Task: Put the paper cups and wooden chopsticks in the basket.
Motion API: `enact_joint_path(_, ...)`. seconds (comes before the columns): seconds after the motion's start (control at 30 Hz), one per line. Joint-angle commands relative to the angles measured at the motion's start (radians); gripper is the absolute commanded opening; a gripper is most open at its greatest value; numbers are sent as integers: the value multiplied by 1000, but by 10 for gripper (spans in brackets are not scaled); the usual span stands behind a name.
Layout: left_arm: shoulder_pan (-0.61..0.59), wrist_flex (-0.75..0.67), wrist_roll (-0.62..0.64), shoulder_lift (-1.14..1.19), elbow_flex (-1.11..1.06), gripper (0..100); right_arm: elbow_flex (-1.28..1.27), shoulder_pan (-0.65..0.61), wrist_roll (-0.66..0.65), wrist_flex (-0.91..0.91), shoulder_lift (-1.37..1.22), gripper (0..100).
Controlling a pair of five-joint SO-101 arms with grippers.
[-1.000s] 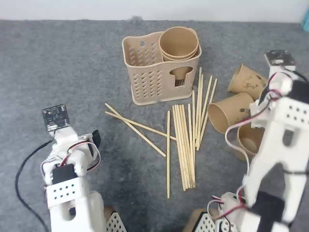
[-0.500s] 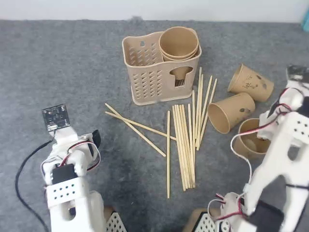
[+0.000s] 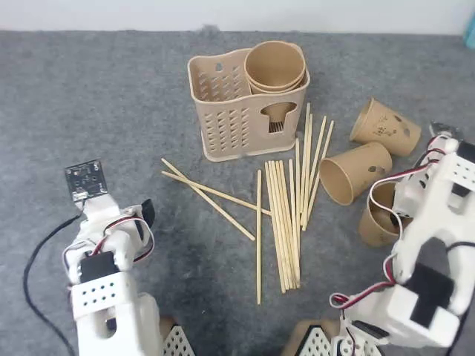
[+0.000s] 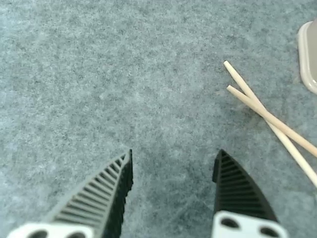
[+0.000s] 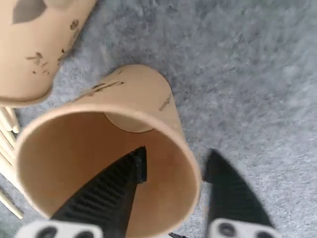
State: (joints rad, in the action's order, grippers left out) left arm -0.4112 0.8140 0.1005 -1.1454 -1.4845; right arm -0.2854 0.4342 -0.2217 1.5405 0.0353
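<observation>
The tan perforated basket (image 3: 230,111) stands at the table's far middle with stacked paper cups (image 3: 275,65) in one compartment. Several wooden chopsticks (image 3: 286,222) lie on the grey mat in front of it, and two crossed ones (image 4: 267,116) reach towards my left gripper (image 4: 173,173), which hangs open over bare mat (image 3: 141,215). Three more paper cups sit to the right: two on their sides (image 3: 384,126) (image 3: 355,172) and a nearer one (image 3: 371,226). My right gripper (image 5: 173,168) is open astride that near cup's (image 5: 99,163) rim, one finger inside, one outside.
The grey mat (image 3: 111,111) covers the whole table. A corner of the basket (image 4: 309,59) shows in the left wrist view. The other lying cup (image 5: 29,44) rests close beside the straddled one. Open mat lies left of the basket.
My right arm has drawn back from over the far cups and come down onto the near cup, which has tipped and shifted slightly. The left arm has not moved.
</observation>
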Motion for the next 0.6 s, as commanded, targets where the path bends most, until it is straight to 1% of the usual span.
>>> enact_joint_path(0.0,-6,-21,-12,-18,2,254,68,18,2,1,4,0)
enact_joint_path(0.03,-6,-21,-12,-18,2,254,75,22,2,16,10,25)
enact_joint_path(0.07,-6,-21,-12,-18,2,254,91,30,2,39,13,24)
enact_joint_path(0.1,-6,-20,-12,-18,2,254,115,33,2,61,19,3)
enact_joint_path(0.33,-6,-20,-12,-18,2,254,390,35,5,254,70,7)
enact_joint_path(0.47,-6,-20,-12,-18,2,254,523,31,9,259,110,7)
enact_joint_path(0.57,-6,-20,-12,-18,2,254,618,-7,9,257,136,7)
